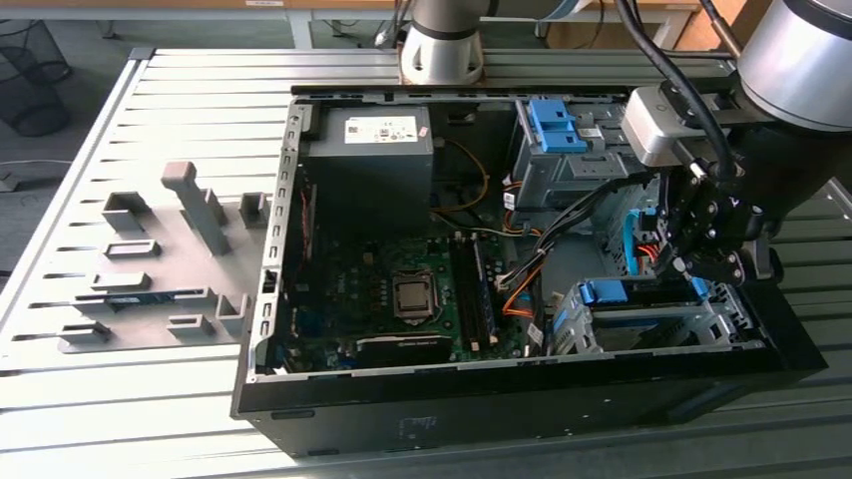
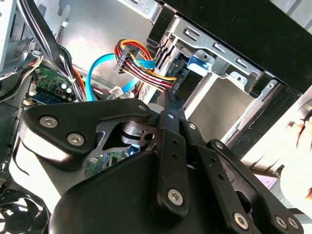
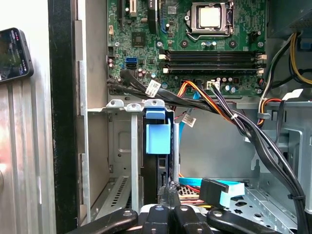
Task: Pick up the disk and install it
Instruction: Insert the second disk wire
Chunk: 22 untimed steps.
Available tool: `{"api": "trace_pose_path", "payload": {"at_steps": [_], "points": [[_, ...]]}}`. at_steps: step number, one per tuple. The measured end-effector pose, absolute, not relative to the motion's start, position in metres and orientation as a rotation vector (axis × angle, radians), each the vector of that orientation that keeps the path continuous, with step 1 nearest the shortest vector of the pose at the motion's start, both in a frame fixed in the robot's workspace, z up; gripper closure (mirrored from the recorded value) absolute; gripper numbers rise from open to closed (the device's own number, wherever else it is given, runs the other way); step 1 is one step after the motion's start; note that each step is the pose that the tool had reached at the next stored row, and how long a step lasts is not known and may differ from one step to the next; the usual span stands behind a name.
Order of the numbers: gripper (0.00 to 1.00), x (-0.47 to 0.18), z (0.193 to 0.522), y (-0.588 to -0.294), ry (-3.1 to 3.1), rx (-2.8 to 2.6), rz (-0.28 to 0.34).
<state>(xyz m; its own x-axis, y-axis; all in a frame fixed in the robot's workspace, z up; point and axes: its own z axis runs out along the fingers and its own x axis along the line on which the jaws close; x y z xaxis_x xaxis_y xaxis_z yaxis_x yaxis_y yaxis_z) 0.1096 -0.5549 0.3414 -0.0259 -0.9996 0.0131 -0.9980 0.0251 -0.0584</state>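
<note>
Gripper (image 1: 701, 261) at opening of computer case (image 1: 399, 399), fingers closed together, gripping nothing, poised just beside disk (image 3: 157, 139) seated in drive cage (image 1: 665, 324).

The disk (image 3: 158, 139) sits upright in the metal drive cage (image 3: 122, 146).

Black PC case (image 1: 533, 399), open, on a pale grey slatted table (image 1: 134, 399). Green motherboard (image 3: 195, 44) w/ silver CPU socket (image 3: 210, 17). Bright blue rail on the disk (image 3: 158, 136), seated in the silver drive cage (image 3: 117, 146). Black gripper (image 3: 168, 192). Orange, red, yellow, black wire bundle (image 2: 146, 66); light-blue cable (image 2: 95, 73). Dark box, white sticker (image 1: 379, 128).
</note>
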Motion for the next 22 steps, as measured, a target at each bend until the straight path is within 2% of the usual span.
{"api": "trace_pose_path", "payload": {"at_steps": [11,22], "points": [[0.89,0.106,0.342,-0.555,2.226,-2.170,-0.078],[0.89,0.106,0.365,-0.555,2.226,-2.170,-0.078]]}}
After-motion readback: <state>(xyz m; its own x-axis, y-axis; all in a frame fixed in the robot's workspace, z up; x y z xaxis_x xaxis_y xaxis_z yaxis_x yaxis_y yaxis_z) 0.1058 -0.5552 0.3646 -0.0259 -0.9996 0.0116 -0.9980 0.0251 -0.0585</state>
